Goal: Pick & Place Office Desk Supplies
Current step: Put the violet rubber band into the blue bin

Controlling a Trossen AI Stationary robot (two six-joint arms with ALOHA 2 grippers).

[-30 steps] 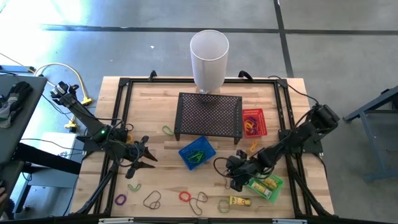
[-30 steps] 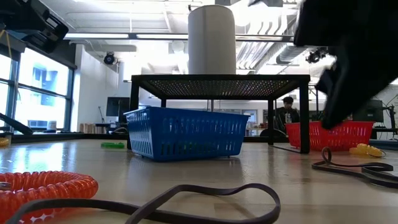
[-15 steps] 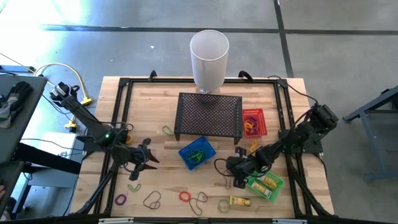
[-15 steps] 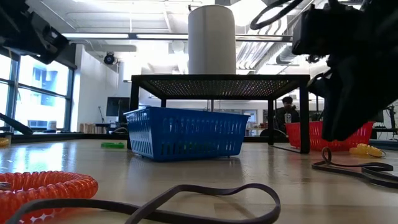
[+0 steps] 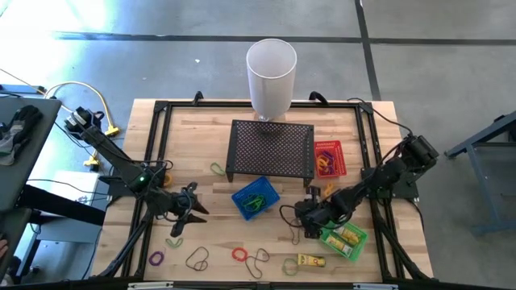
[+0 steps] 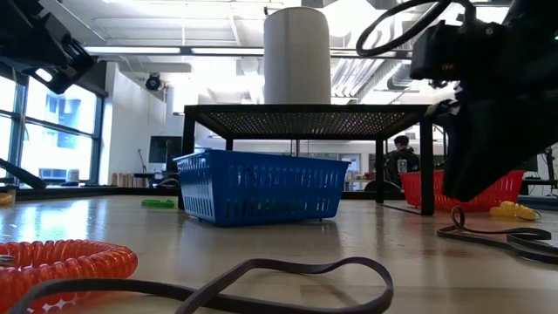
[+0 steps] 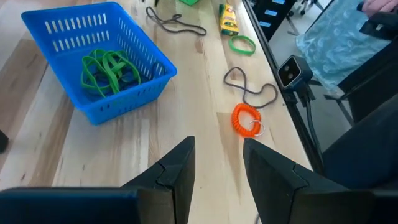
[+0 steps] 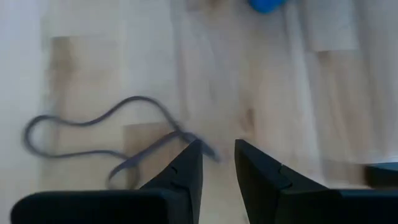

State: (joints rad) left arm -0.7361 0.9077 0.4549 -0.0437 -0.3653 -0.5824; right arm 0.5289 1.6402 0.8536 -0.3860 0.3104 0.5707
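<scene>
A dark band (image 5: 285,219) lies flat on the wood just left of my right gripper (image 5: 304,215). In the right wrist view its end (image 8: 208,151) runs under the slightly open fingers of my right gripper (image 8: 218,163), which hangs above the table and holds nothing. My left gripper (image 5: 191,211) stands open over bare wood left of the blue basket (image 5: 255,198), which holds green bands (image 7: 109,67). Loose on the near wood are an orange coil (image 7: 246,119), another dark band (image 7: 252,93), a green band (image 7: 242,43) and a yellow piece (image 5: 310,260).
The black mesh stand (image 5: 272,150) and the white cylinder (image 5: 271,76) are at the back. A red basket (image 5: 327,158) holds orange bands, and a green basket (image 5: 345,240) holds yellow pieces. More bands (image 5: 197,259) lie near the front left edge. A black frame (image 5: 153,153) borders the table.
My left gripper has gone a little toward the near edge and the blue basket, sinking slightly and rolling at the wrist. My right gripper has rolled about its own line while staying over the dark band. Nothing on the table has moved.
</scene>
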